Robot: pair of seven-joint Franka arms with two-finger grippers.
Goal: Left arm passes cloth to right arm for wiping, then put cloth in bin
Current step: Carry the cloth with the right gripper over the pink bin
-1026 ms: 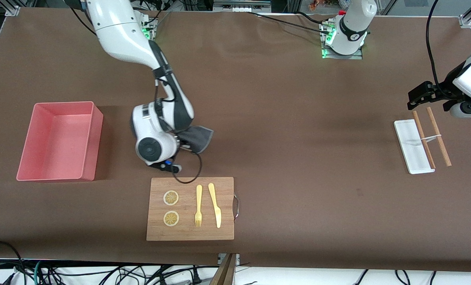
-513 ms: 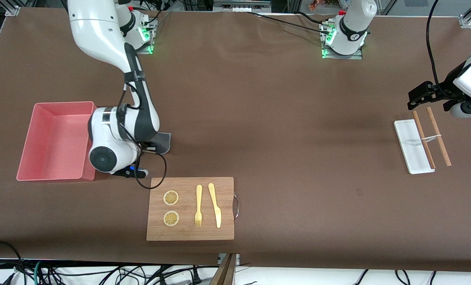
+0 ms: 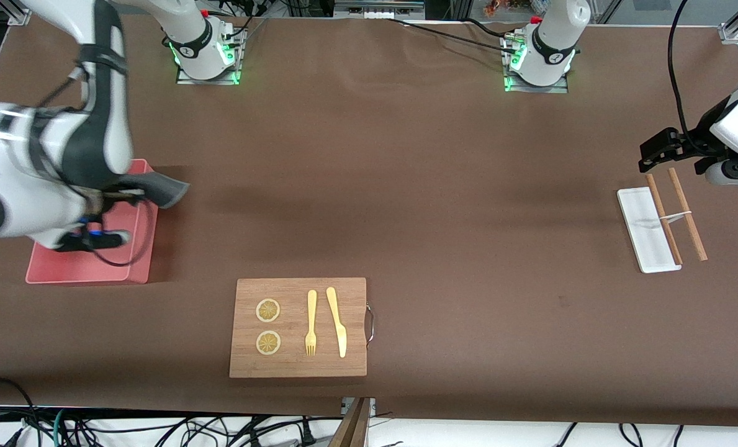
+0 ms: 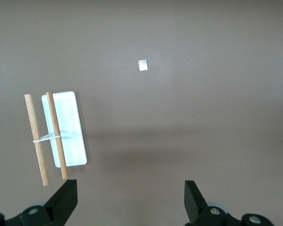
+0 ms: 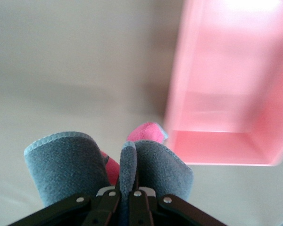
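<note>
My right gripper point(image 3: 128, 194) is shut on the dark grey cloth point(image 3: 161, 189) and holds it up over the edge of the pink bin point(image 3: 140, 245) that faces the left arm's end. In the right wrist view the fingers point(image 5: 108, 197) pinch a fold of the cloth point(image 5: 61, 162), and the bin point(image 5: 226, 99) lies open below. The right arm's wrist hides much of the bin in the front view. My left gripper point(image 3: 659, 152) waits open and empty in the air over the table beside the white tray; it also shows in the left wrist view point(image 4: 129, 202).
A wooden board point(image 3: 297, 366) with two lemon slices, a fork point(image 3: 311, 323) and a knife point(image 3: 337, 323) lies near the front camera. A white oblong tray point(image 3: 645, 233) with two banded wooden sticks point(image 3: 685, 211) lies at the left arm's end.
My right arm has swung with the cloth from beside the wooden board to over the pink bin's edge. The left arm has not moved.
</note>
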